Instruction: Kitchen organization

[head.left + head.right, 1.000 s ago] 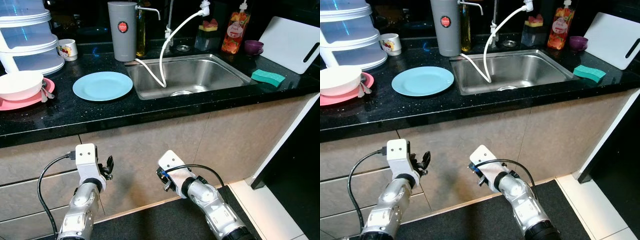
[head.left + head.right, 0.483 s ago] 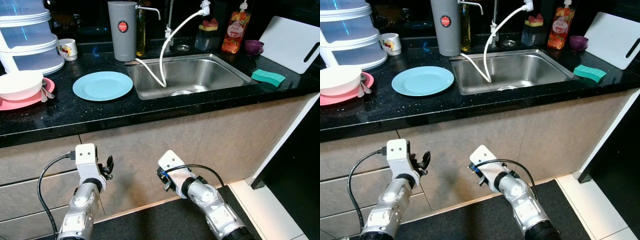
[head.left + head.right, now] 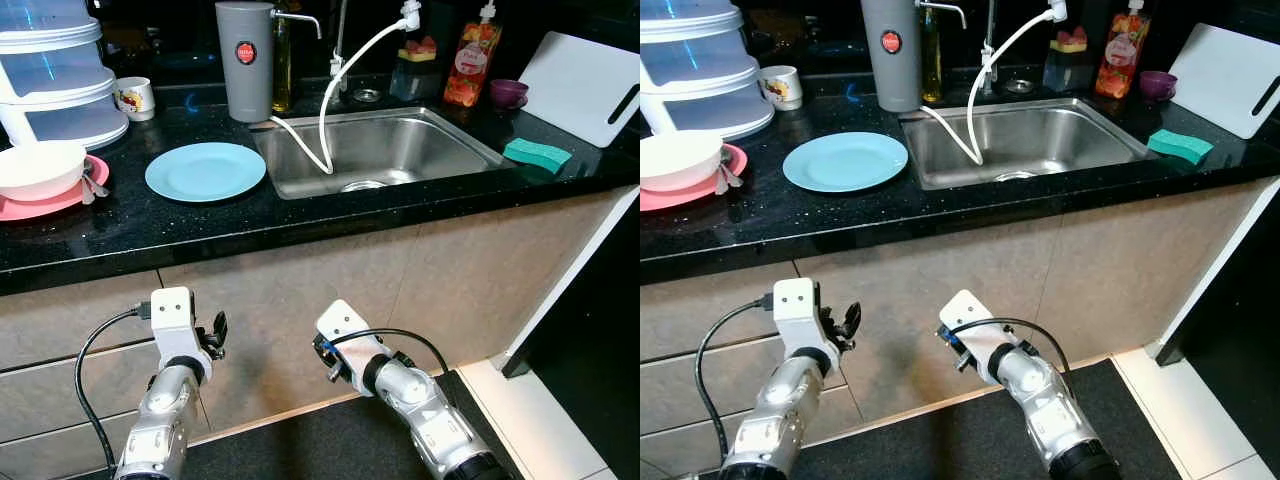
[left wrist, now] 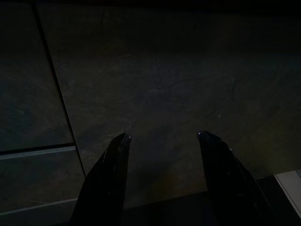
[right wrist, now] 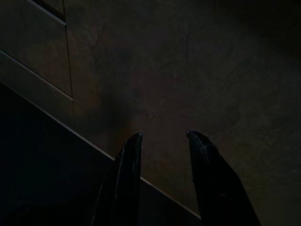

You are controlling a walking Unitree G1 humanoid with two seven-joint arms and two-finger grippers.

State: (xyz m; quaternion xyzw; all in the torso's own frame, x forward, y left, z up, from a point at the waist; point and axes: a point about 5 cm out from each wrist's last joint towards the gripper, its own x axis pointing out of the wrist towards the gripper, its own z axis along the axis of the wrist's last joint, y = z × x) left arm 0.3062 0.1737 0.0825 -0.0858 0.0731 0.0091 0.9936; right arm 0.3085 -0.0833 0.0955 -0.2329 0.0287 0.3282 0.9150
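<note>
Blue plate [image 3: 205, 171] lies on the counter [image 3: 300, 215], well above both empty, parted tools [image 4: 162, 139] [image 5: 162, 136].

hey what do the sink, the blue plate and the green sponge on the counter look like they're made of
Sink: brushed stainless steel, by its dull grey metallic sheen.
Blue plate: probably glazed ceramic, possibly melamine; smooth, even light-blue surface with a soft gloss.
Green sponge: soft synthetic foam, seemingly; matte teal block with no shine.
</note>
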